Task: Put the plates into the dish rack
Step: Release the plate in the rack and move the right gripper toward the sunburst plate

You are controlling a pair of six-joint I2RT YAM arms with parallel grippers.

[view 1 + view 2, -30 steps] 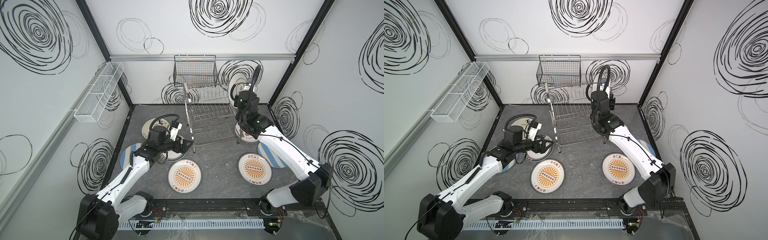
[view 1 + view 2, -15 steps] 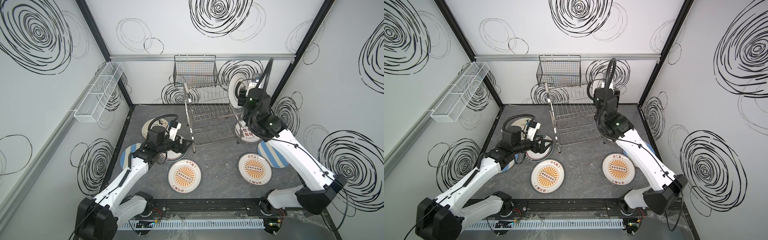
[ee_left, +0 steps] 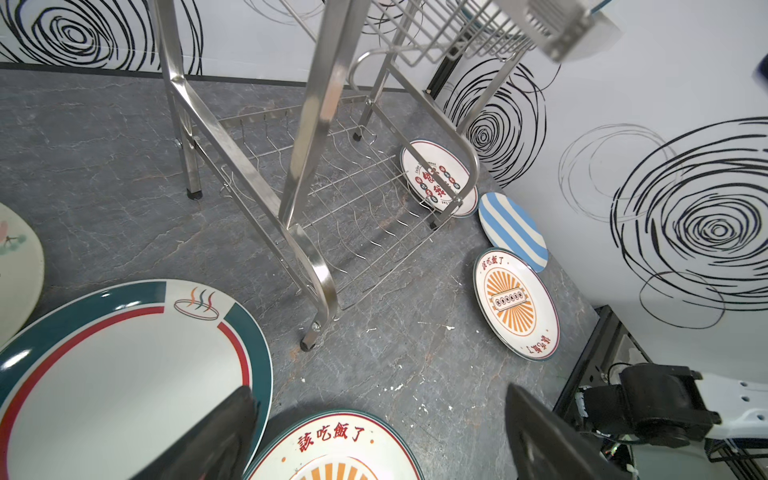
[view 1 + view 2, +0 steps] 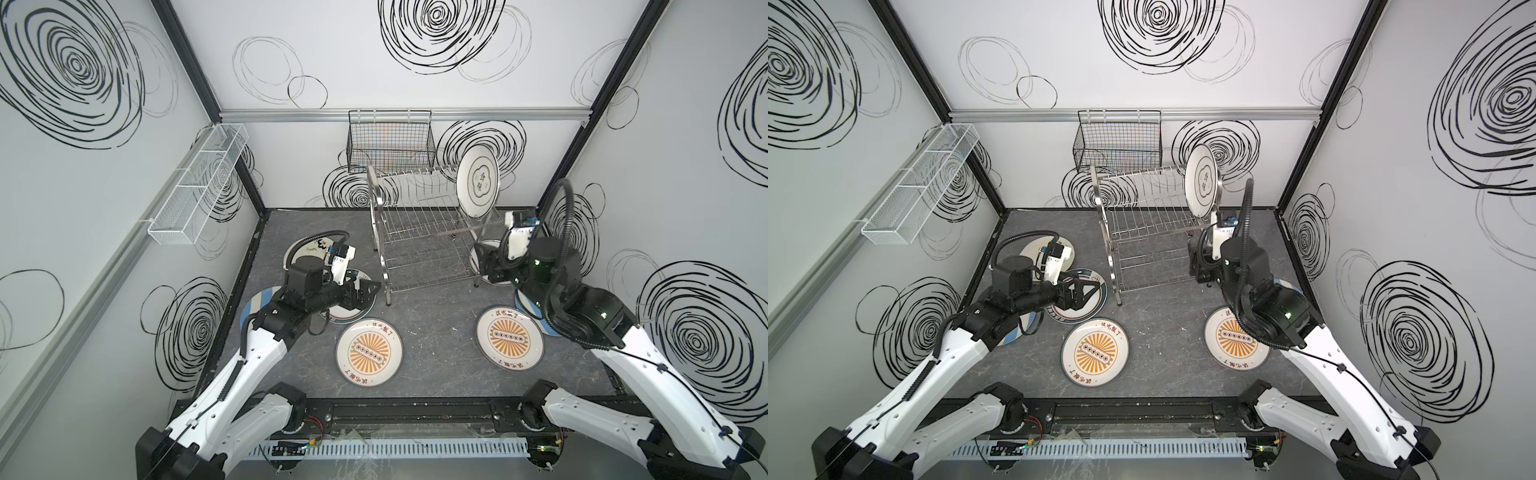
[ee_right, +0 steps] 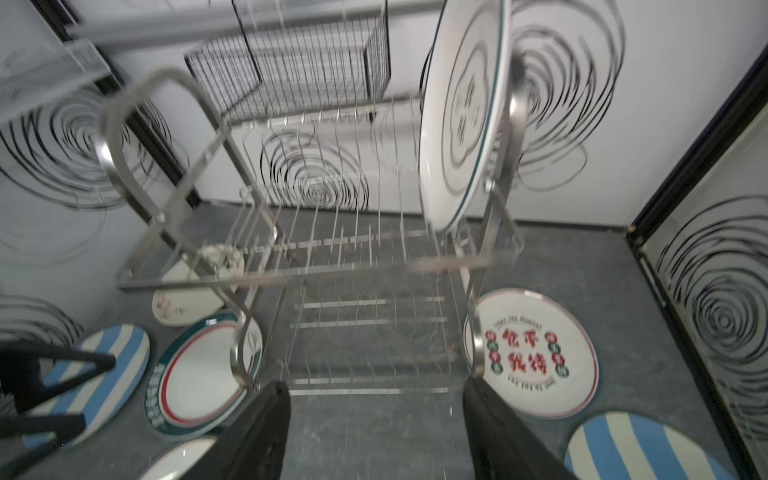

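The right gripper (image 5: 374, 390) is released and empty, with its black fingers spread wide beside the right end of the dish rack (image 4: 419, 232). It is well above a red-character plate (image 5: 532, 353) lying flat there. Higher up, a white plate (image 4: 478, 187) stands on edge in the last upper slot at that end, against the arched tube. The other upper slots are free. The left gripper (image 3: 380, 392) is likewise open and holds nothing. It hovers over the teal-rim plate (image 3: 124, 365), just left of the rack's front-left foot. Two orange sunburst plates (image 4: 369, 352) (image 4: 510, 337) lie flat in front of the rack, well apart, with bare floor (image 4: 436, 324) between them. A blue-striped plate (image 5: 623, 449) lies near the right arm, another (image 5: 104, 365) under the left arm, and a flower plate (image 3: 16, 257) lies behind the left wrist. The right arm is folded at the elbow, while the left reaches forward, low. The floor is grey and marbled, and the walls are white with black scribbled rings. A black wire basket (image 4: 390, 141) hangs on the back wall and a white mesh tray (image 4: 199, 191) on the left wall.
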